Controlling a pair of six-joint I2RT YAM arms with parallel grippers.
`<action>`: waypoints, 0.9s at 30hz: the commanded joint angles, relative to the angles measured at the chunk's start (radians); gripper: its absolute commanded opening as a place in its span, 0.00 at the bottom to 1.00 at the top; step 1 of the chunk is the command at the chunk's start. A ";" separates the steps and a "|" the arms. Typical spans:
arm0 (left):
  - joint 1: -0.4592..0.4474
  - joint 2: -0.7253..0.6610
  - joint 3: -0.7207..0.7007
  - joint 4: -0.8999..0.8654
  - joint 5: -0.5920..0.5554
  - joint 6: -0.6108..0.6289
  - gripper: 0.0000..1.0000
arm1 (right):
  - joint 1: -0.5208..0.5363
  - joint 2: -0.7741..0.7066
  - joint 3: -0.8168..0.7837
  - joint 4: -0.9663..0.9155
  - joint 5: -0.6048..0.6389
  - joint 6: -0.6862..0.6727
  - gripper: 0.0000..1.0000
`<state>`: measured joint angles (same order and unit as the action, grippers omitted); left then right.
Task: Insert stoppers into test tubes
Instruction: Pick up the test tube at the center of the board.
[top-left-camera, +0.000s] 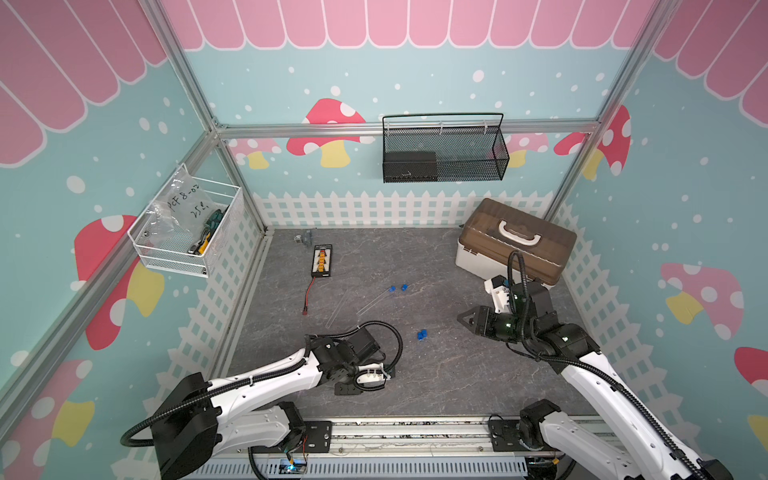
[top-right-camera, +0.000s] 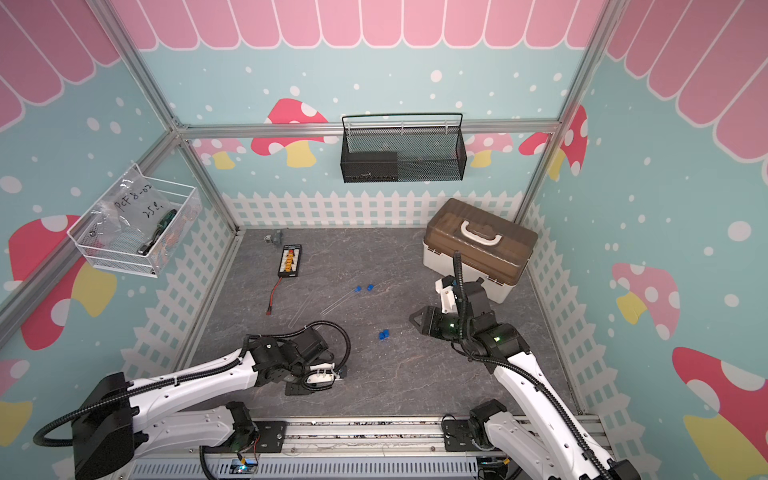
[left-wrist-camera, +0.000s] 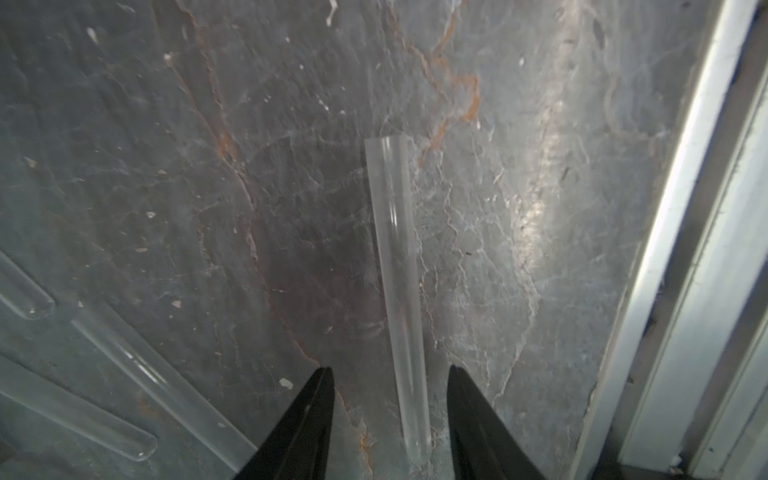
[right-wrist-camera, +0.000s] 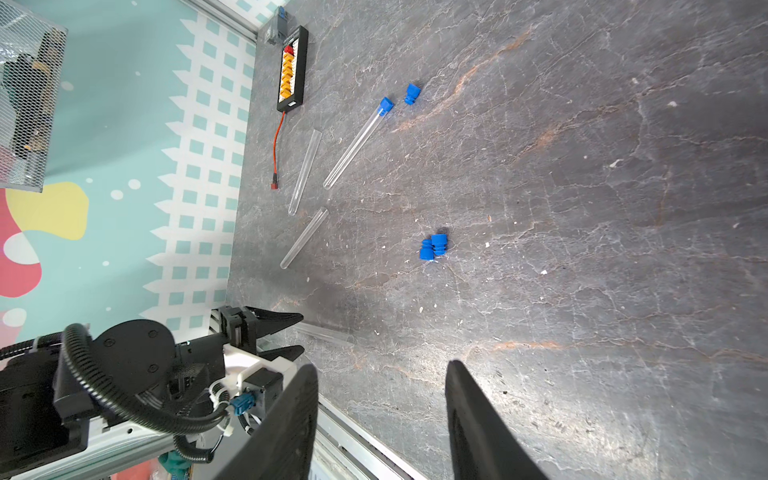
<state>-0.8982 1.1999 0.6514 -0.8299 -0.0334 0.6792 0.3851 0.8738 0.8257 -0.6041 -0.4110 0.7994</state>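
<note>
Right wrist view: counting four test tubes (right-wrist-camera: 305, 172) and four stoppers (right-wrist-camera: 432, 247), all down on the bench (right-wrist-camera: 582, 187). Finding one seated stopper (right-wrist-camera: 386, 104) in the mouth of the capped tube (right-wrist-camera: 356, 143) and a loose stopper (right-wrist-camera: 412, 93) just beside that end. Finding the other two touching each other nearer mid-bench, well apart from those. Placing two open tubes beside the capped tube, on the side of the left wall. Placing the fourth tube (left-wrist-camera: 399, 291) near the rail (left-wrist-camera: 685, 249) at the bench edge, flat between the fingers of the left hand (left-wrist-camera: 389, 367).

Seeing that left hand parted and gripping nothing, with a strip of bare bench on either side of the tube. Noting the rounded end toward the hand, open mouth pointing away. Noting the left forearm stretched low over the near bench, wrist folded. Seeing the right hand (right-wrist-camera: 380, 365) parted too and empty. Finding, in both top views, the right arm raised with elbow bent, hand above the bench near the brown-lidded box (top-left-camera: 540, 253).

Reading the tubes as clear, colourless, slender, round-bottomed. Reading the stoppers as bright blue, stubby, ribbed. Reading the bench as dark grey, stone-like, with rusty veins. Reading the fingers as matte black, tapering to points.
</note>
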 joint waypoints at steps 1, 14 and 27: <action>-0.010 0.043 0.032 -0.002 0.013 -0.023 0.48 | -0.006 -0.007 -0.011 0.006 -0.011 -0.013 0.49; -0.016 0.146 0.037 0.042 0.018 -0.018 0.40 | -0.006 -0.004 -0.011 -0.002 -0.032 -0.030 0.49; -0.016 0.205 0.039 0.063 0.011 -0.017 0.27 | -0.006 -0.015 -0.016 -0.009 -0.041 -0.039 0.49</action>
<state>-0.9112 1.3804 0.6781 -0.7876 -0.0296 0.6575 0.3851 0.8738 0.8234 -0.6056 -0.4427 0.7769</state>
